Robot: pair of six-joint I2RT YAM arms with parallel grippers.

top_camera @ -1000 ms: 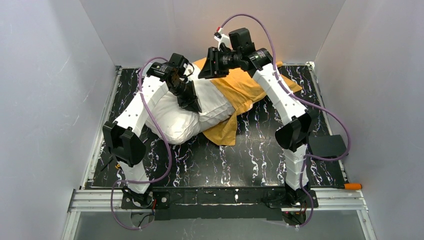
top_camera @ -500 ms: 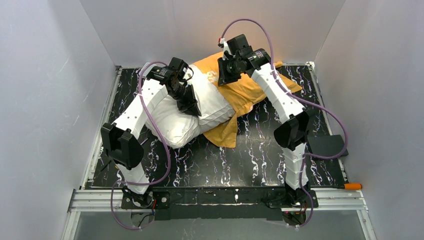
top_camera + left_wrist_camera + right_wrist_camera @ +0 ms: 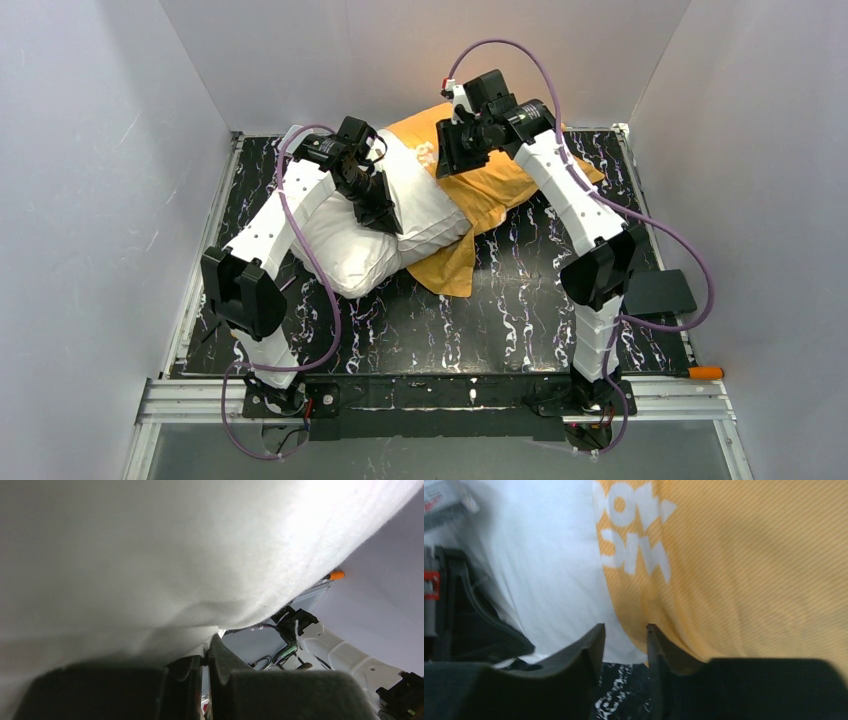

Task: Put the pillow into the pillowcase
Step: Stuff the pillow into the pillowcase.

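Observation:
The white pillow lies at the table's left middle, its far right end inside the pillowcase, which lies orange side up with an orange flap at the front. No blue side shows. My left gripper is on top of the pillow and shut on a pinch of its fabric; in the left wrist view the pillow fills the frame above the closed left gripper. My right gripper is open and empty above the case's mouth edge. In the right wrist view the right gripper straddles the border of pillow and pillowcase.
The black marbled table is boxed in by white walls on three sides. A black box sits at the right edge. An orange-handled tool lies at the near right corner.
My right gripper has moved right and down, off the pillow's top toward the case's mouth. The orange top layer now bulges over the pillow's far end. The left gripper has barely shifted.

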